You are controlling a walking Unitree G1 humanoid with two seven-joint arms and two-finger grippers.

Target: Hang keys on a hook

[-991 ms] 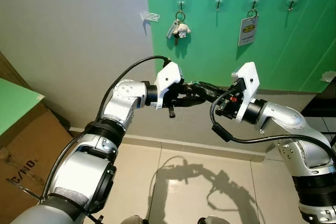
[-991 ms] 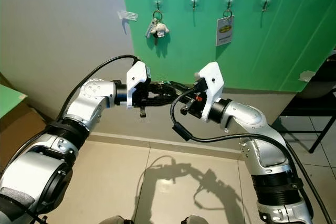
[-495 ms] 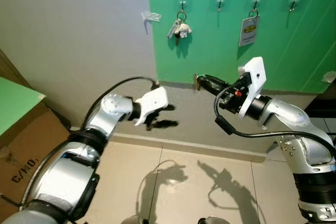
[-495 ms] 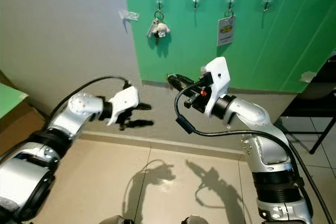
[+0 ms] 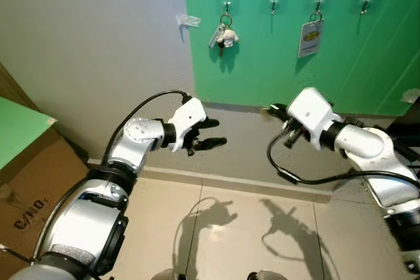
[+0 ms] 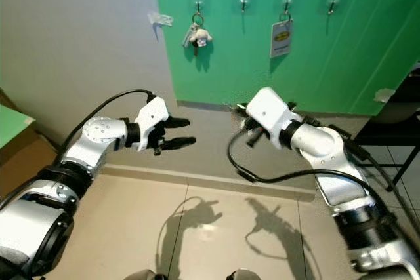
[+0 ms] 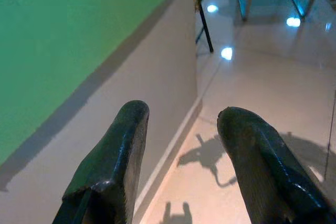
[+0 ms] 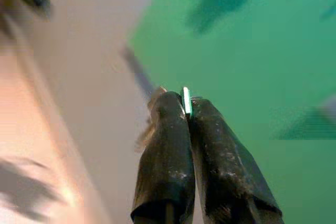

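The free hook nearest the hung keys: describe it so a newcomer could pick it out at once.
Look at the green wall panel and its row of four clear hooks along the top. The free hook is second from the left, between the keys with a white charm and the white tag; unlike both neighbours, it holds nothing.

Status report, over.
Left claw open, empty. Right claw shut on thin metal piece, likely keys. Two hooks free on green wall. Nothing in the way.
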